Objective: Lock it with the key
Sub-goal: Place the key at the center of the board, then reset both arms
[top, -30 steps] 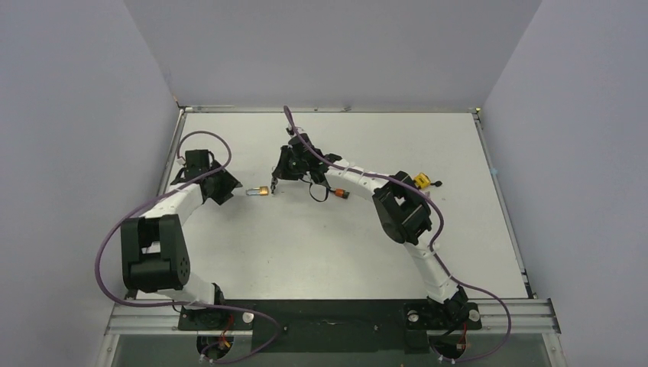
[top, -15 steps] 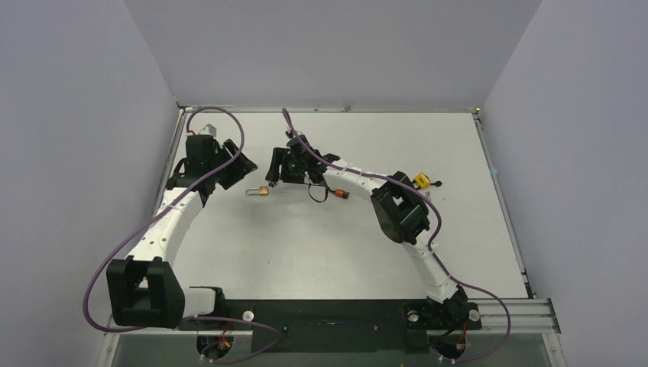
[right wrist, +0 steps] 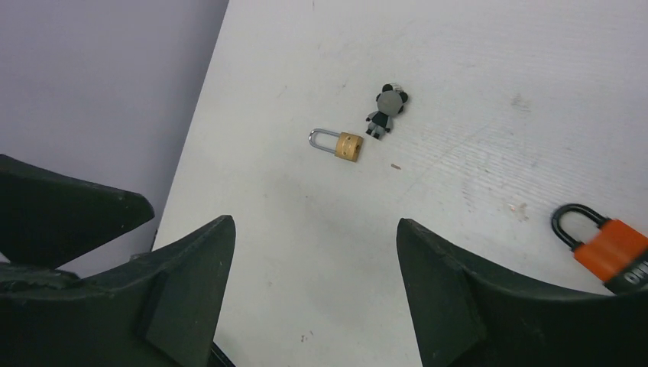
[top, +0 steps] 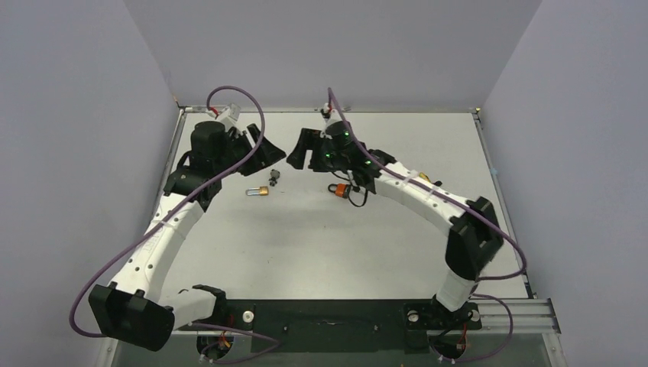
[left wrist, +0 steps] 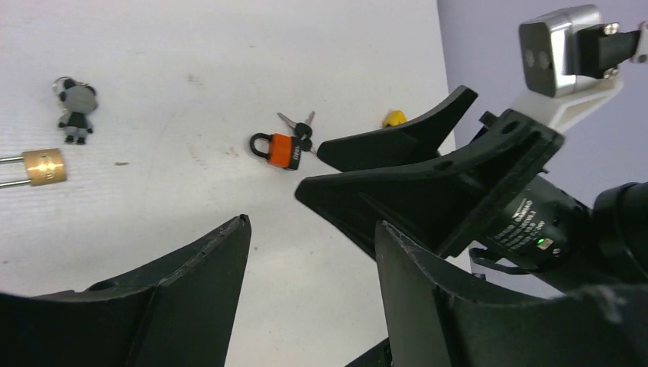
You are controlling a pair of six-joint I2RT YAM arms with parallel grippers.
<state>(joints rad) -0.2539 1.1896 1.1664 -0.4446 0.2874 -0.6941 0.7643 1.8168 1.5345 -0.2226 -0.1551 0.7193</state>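
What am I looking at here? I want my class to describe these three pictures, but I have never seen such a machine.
These are two robot arms, the left arm and the right arm, bolted to the near edge of a table. The wide picture comes from a fixed camera above and behind them. The other two come from a small camera on each wrist, so the dark wedges at the bottom of those pictures are the left fingers and the right fingers. Both pairs are open and hold nothing. On the table lie a brass padlock, a small grey figure close by, and an orange padlock with keys at its base. A yellow thing lies farther off, too small to identify.
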